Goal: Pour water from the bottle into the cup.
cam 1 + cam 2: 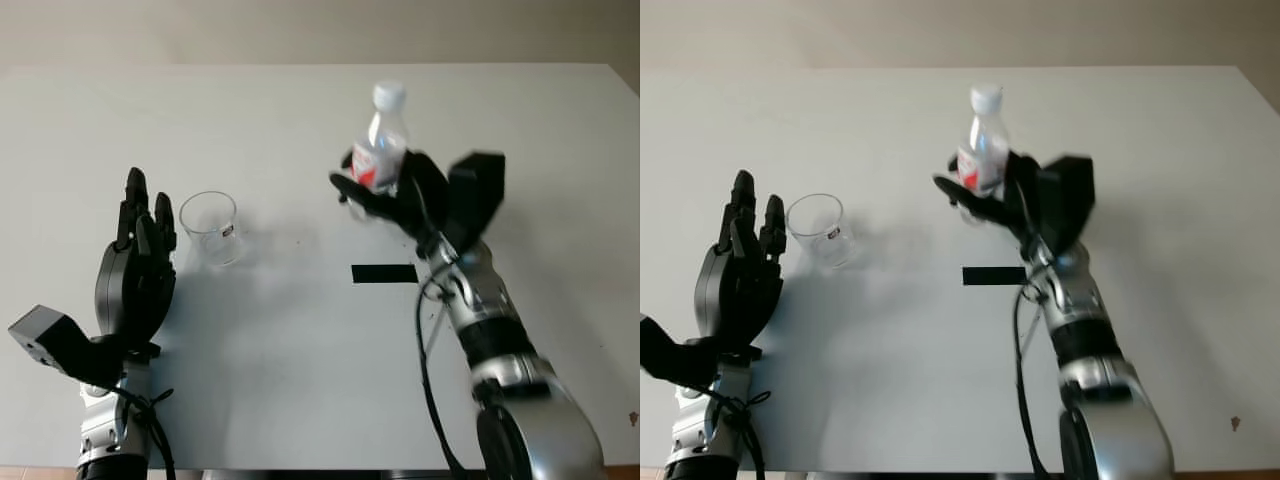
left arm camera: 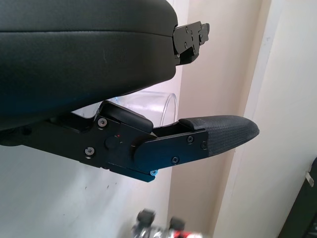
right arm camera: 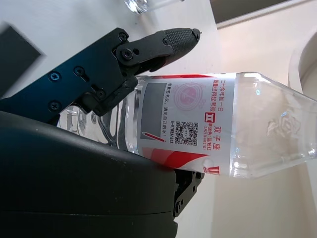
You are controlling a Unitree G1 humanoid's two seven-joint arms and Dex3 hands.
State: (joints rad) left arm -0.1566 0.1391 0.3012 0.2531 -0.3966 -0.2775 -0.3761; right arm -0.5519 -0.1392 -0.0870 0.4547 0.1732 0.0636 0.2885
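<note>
A clear plastic water bottle (image 1: 382, 142) with a red-and-white label and a white cap stands upright in my right hand (image 1: 395, 190), whose fingers are shut around its lower body above the table's middle. The label shows close up in the right wrist view on the bottle (image 3: 198, 129). A clear empty cup (image 1: 212, 227) stands on the white table (image 1: 300, 350) to the left of the bottle. My left hand (image 1: 140, 265) is open, just left of the cup and apart from it. The cup's rim (image 2: 153, 104) peeks out behind that hand.
A black rectangular strip (image 1: 384, 273) lies flat on the table below the bottle. The table's far edge (image 1: 300, 68) meets a pale wall. A small dark speck (image 1: 632, 417) sits near the right front corner.
</note>
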